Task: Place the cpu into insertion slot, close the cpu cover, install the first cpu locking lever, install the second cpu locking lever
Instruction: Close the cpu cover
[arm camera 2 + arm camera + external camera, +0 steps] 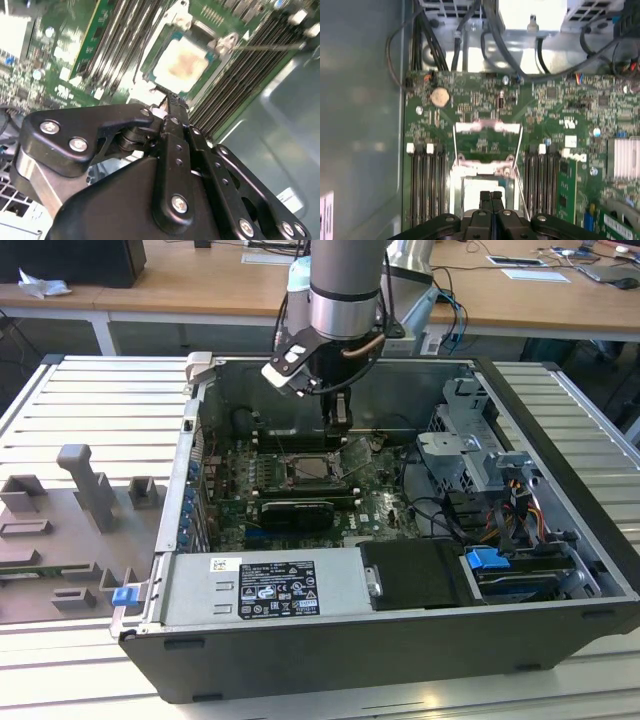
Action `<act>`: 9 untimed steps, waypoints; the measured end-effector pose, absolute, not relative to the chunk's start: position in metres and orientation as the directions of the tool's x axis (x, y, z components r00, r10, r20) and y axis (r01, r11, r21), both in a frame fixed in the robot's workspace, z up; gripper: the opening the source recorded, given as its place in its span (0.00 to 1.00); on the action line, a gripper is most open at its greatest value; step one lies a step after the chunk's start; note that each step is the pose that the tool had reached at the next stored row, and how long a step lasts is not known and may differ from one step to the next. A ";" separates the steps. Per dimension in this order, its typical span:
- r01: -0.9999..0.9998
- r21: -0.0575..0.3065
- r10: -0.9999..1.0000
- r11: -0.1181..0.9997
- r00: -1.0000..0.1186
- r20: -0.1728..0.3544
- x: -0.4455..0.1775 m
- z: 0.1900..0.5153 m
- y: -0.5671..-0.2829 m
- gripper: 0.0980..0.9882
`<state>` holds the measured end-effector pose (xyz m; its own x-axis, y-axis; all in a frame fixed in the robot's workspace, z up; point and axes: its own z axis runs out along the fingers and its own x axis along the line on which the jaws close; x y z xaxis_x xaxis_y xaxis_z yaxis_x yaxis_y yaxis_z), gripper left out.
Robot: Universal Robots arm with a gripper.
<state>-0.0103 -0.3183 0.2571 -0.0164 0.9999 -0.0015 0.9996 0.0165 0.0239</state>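
While the claw (490,196) hangs low over the mobo (470,100), tips pinched together w/ nothing between, the cpu (182,62) sits flat in the slot (149,67), just below.

The cpu (182,62) lies in the insertion slot (456,190). The slot sits on the motherboard (385,505) inside the computer case (400,660). Memory slots (427,185) flank the insertion slot on two opposite sides. In the exterior view, the drive cage (468,438) stands to the exterior view's right of the slot. The power supply (265,585) lies before the slot, and the gripper (340,423) hangs above it.
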 end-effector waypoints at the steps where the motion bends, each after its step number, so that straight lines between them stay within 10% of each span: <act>1: 1.000 0.024 1.000 0.017 -0.016 -0.002 -0.009 0.258 -0.318 0.01; 9: 1.000 0.023 1.000 0.017 -0.017 -0.002 0.008 0.265 -0.318 0.01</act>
<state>0.0084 -0.3183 0.2649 -0.0167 0.9999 -0.0018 0.9996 0.0167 0.0233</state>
